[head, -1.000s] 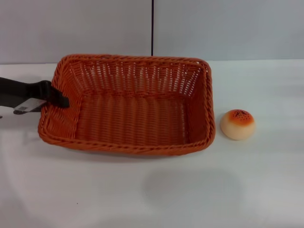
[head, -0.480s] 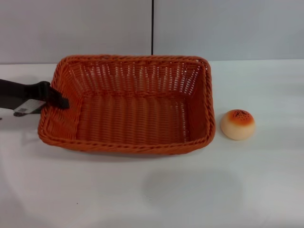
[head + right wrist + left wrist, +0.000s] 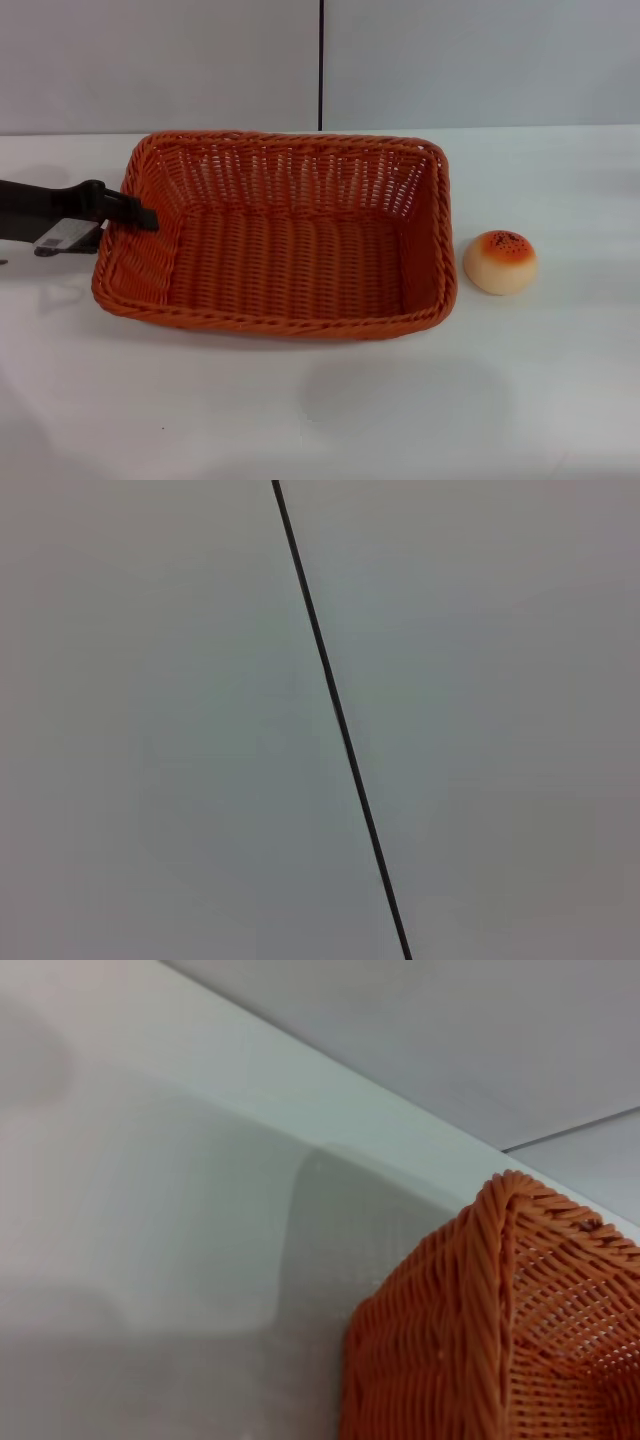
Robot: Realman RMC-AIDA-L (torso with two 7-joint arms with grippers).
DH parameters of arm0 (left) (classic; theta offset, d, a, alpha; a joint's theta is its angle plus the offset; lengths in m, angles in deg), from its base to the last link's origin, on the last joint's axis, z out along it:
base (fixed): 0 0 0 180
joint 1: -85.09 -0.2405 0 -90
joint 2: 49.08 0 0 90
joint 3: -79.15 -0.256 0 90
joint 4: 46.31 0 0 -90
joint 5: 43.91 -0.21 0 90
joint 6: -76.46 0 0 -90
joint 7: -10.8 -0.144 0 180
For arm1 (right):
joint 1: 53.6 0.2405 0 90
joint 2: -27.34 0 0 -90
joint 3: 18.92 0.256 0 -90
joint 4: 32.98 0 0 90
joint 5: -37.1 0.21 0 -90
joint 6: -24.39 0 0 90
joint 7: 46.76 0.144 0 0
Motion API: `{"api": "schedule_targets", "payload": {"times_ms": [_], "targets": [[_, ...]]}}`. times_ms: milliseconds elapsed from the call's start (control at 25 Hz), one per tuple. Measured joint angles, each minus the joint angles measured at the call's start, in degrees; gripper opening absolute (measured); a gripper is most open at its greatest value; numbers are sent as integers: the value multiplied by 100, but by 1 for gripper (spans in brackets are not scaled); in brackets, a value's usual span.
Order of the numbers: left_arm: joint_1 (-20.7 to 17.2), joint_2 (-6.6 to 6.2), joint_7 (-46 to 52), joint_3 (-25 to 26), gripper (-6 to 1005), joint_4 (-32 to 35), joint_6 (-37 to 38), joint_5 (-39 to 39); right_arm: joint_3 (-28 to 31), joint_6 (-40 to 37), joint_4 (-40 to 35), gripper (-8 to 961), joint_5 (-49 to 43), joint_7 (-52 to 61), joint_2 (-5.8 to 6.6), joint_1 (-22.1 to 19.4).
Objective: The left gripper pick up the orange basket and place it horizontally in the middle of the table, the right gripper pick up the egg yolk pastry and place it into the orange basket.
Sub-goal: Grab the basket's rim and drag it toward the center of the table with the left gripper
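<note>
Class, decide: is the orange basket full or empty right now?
Empty: the orange basket shows only bare weave inside; the egg yolk pastry sits outside on the table.

egg yolk pastry [image 3: 500,262] right of orange basket [image 3: 280,240]

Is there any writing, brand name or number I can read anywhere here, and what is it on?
Nothing here can be read.
Sticker: a small white label on the left gripper, where it is letting go of the rim of the orange basket, carries dark marks too small and blurred to read.
Orange basket, egg yolk pastry, table: no writing visible.
</note>
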Motion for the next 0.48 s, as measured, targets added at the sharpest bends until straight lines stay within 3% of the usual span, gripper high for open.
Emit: {"api": "schedule_targets", "payload": {"times_ms": [360,480], "targets": [[25,-72,-184,144,661,3,77,268,12,-10,-30,617,42,0,-29,13],[32,-182,-306,254,757,23,136,315,13,-13,-51,617,50,0,-34,21]]}}
